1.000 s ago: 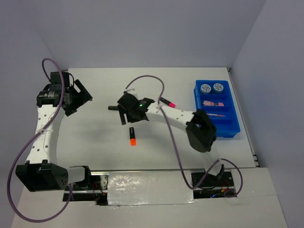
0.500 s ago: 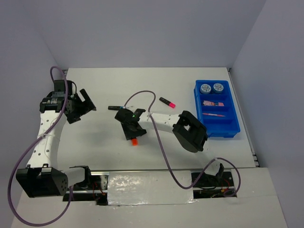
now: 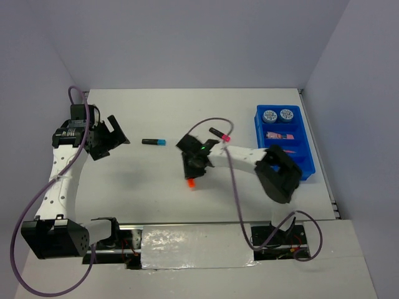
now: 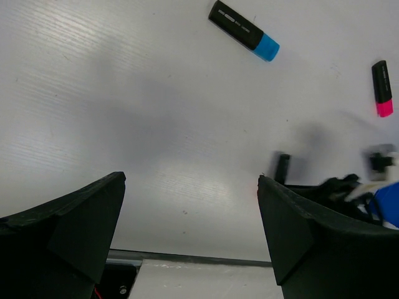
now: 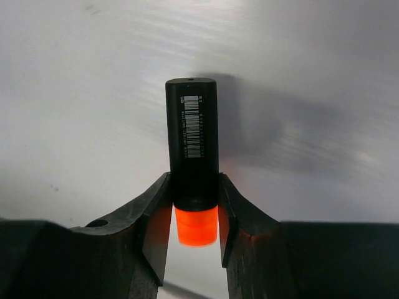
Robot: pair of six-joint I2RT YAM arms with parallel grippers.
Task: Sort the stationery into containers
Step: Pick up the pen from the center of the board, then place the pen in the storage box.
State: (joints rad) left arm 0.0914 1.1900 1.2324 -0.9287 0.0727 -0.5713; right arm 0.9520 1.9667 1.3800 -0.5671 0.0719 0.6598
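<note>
My right gripper (image 3: pixel 192 167) is shut on a stubby black marker with an orange end (image 3: pixel 191 182), mid-table. In the right wrist view the fingers (image 5: pixel 163 205) clamp the marker (image 5: pixel 192 140) just above its orange end (image 5: pixel 196 225). A blue-ended marker (image 3: pixel 154 142) lies to the left and also shows in the left wrist view (image 4: pixel 244 31). A pink-ended marker (image 3: pixel 219 133) lies behind my right arm. The blue tray (image 3: pixel 303 163) at the right holds two patterned discs (image 3: pixel 278 114), a pink case (image 3: pixel 277 135) and a thin pink pen (image 3: pixel 280 151). My left gripper (image 3: pixel 116 133) is open and empty at the far left.
White walls close in the table at the back and both sides. My right arm (image 3: pixel 249 156) stretches from the tray towards mid-table, with its purple cable (image 3: pixel 212 123) looping above it. The arm bases (image 3: pixel 187 240) sit along the near edge.
My right gripper came down from beside the blue-ended marker onto the orange-ended one, shut on it and carried it a little to the right. My left arm shifted slightly.
</note>
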